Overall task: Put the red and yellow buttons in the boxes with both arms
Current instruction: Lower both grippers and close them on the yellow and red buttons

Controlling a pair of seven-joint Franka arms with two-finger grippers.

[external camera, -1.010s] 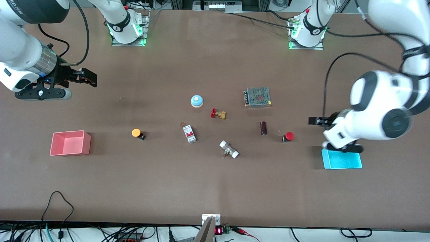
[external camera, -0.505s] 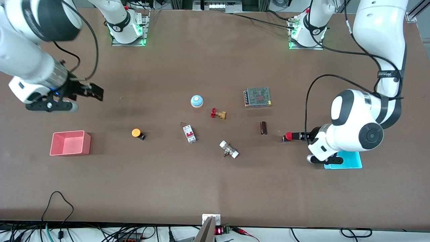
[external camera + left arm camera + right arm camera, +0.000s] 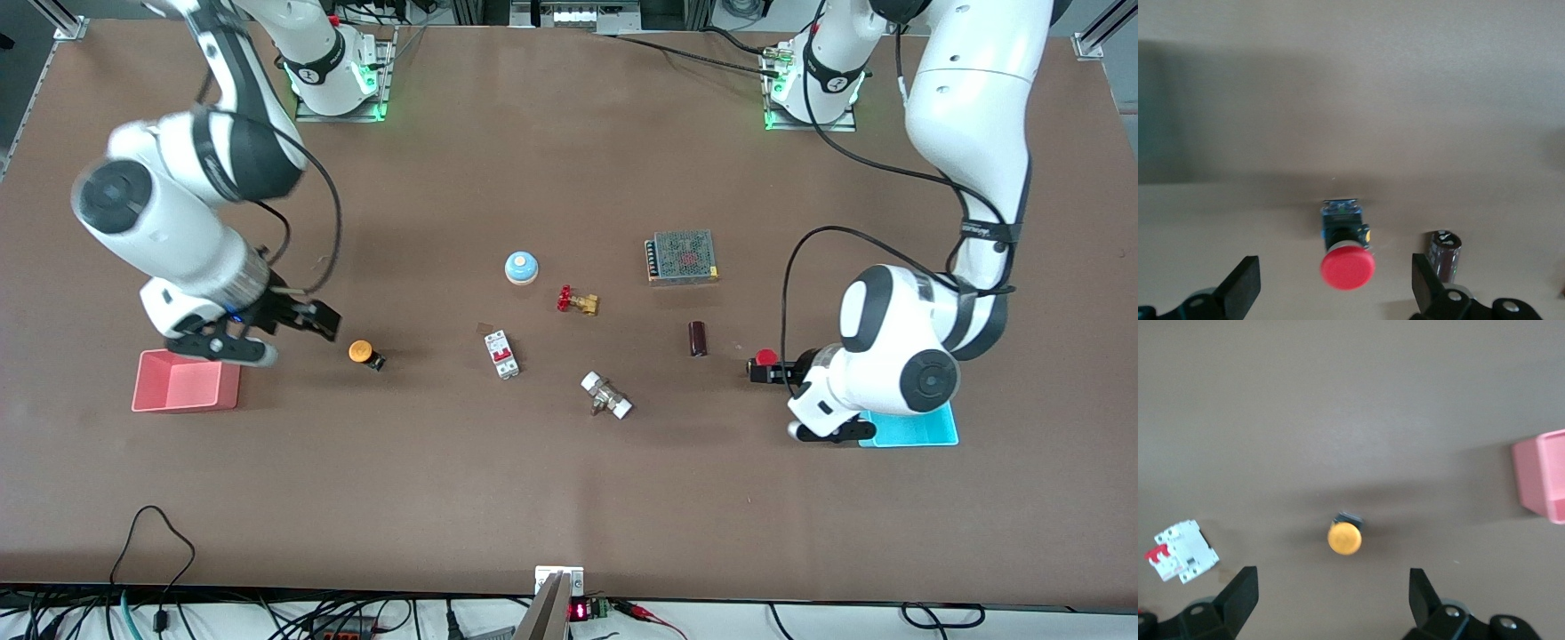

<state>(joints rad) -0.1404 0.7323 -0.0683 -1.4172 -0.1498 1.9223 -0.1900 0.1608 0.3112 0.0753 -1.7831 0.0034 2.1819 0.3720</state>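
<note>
Red button (image 3: 765,358) lies on the worktop (image 3: 569,498) beside the cyan box (image 3: 925,431), with the left hand (image 3: 766,373) spread wide above it (not touching). Yellow button (image 3: 360,351) sits near the pink box (image 3: 185,382); the right hand (image 3: 313,322) hangs wide, still high above the table.

We see a matt brown table (image 3: 569,498). The red button (image 3: 1347,268) and the yellow button (image 3: 1344,538) have smooth plastic caps. The pink box (image 3: 185,388) and the cyan box (image 3: 925,430) look like smooth plastic.
</note>
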